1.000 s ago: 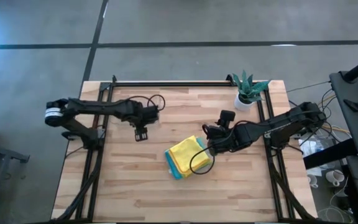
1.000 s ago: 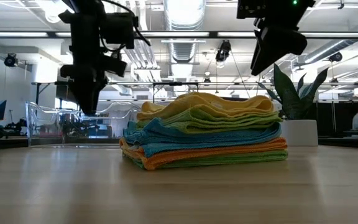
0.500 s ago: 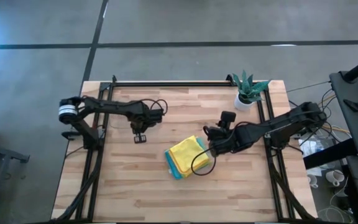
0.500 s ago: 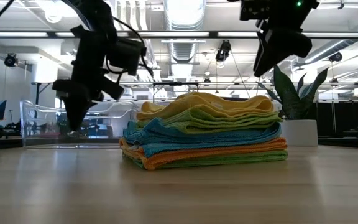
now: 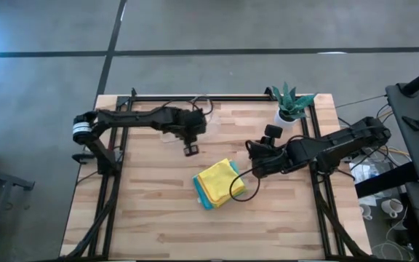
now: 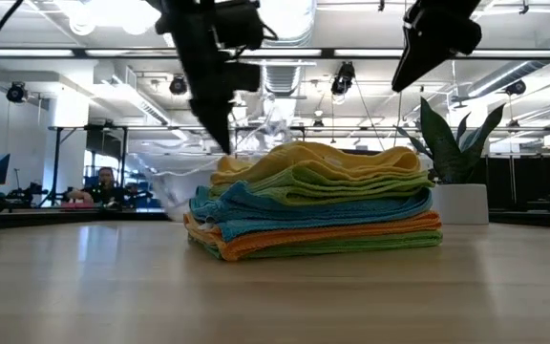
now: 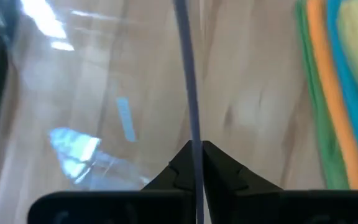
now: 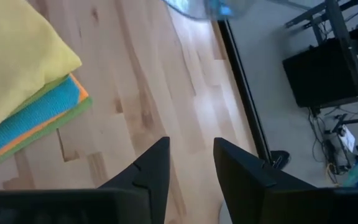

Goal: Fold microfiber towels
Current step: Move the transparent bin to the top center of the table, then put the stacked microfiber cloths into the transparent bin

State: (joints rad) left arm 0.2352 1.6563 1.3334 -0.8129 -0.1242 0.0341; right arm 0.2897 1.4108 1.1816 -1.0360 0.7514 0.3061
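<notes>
Microfiber towels (image 5: 220, 183) lie folded in one stack at the centre of the high view, just right of the middle of the wooden bench (image 5: 151, 218); the yellow towel (image 6: 318, 158) is on top, with lime green, teal blue, orange and lime green layers beneath it in the low view. Left claw (image 5: 190, 148), upper centre of the high view, is above and left of the stack, its fingers (image 7: 219, 168) clamped on the thin wall of the clear plastic tray (image 7: 188, 93), which the low view shows lifted off the bench behind the stack. Right claw (image 5: 256, 170), right of centre in the high view, hangs beside the stack's right edge, fingers (image 8: 244, 165) apart and holding nothing. A potted plant (image 5: 291, 105) stands at the upper right of the bench.
</notes>
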